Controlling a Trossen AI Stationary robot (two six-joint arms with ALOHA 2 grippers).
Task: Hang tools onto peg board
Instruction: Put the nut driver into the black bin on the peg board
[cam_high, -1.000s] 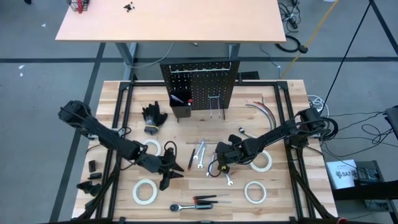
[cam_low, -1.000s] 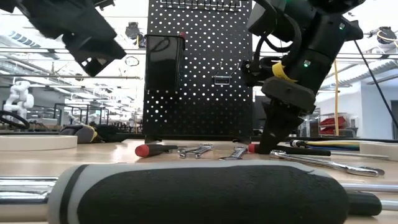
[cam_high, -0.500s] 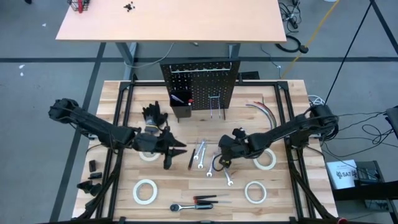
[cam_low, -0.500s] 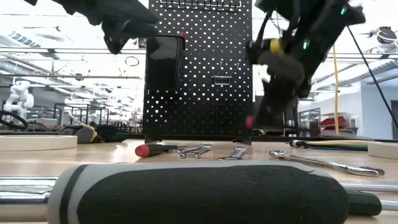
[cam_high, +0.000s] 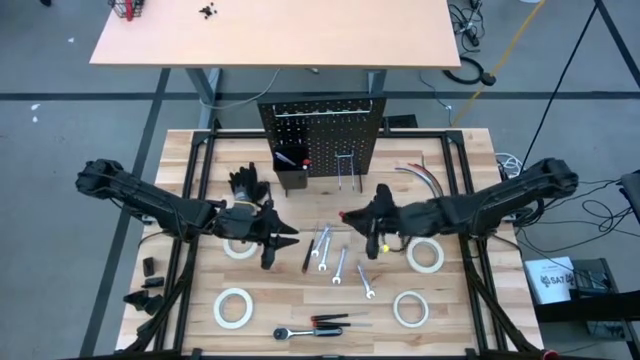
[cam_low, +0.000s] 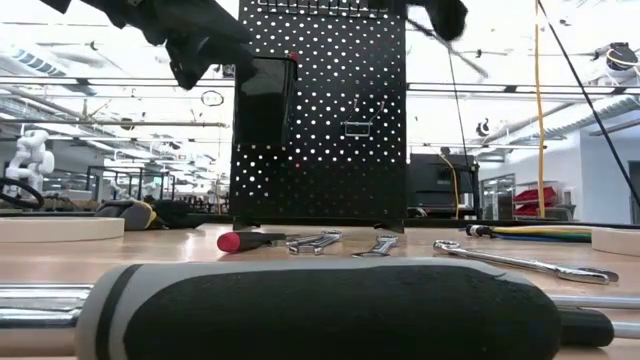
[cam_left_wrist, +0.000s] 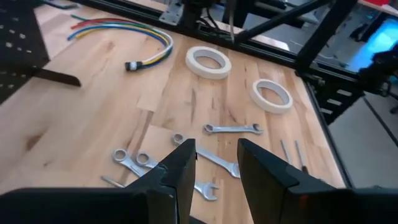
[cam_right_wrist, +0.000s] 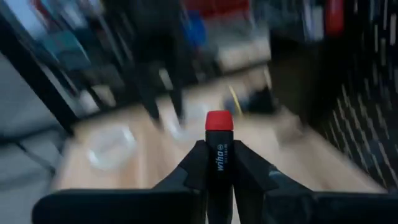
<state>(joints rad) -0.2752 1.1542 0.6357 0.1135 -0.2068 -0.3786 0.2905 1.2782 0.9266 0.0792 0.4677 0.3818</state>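
**Item: red-capped screwdriver (cam_right_wrist: 218, 149).** Held. My right gripper (cam_high: 352, 217) has my fingers (cam_right_wrist: 194, 163) pinched narrow on its black shaft, red cap pointing forward. A second ago this gripper was down among the wrenches on the table; now it is raised and carried toward the peg board (cam_high: 322, 136), near its front, and the level view shows almost nothing of it apart from a blur at the top. In my judgement the pick is done and the carry is under way; delivery to the box bin (cam_high: 291, 170) or a wire hook (cam_high: 348, 168) is not yet made.

**Item: left gripper (cam_high: 283, 238).** Empty. My fingers (cam_left_wrist: 185, 169) stand part open with a plain gap between them, hovering above the table. It has moved from the near side of the table up to beside a tape roll (cam_high: 240, 243) and near the black gloves (cam_high: 247, 184). No tool taken.

**Items on the table (cam_high: 450, 160), unhung:**
- silver wrenches (cam_high: 340, 266), clustered mid-table;
- a red-handled screwdriver (cam_low: 255, 240), lying flat just beside them;
- ratchet (cam_high: 295, 332) and slim screwdrivers (cam_high: 335, 322), at the near edge;
- the other three tape rolls (cam_high: 410, 308).

**Task standing:** early, I judge; one tool in transit, most tools left on the wood.
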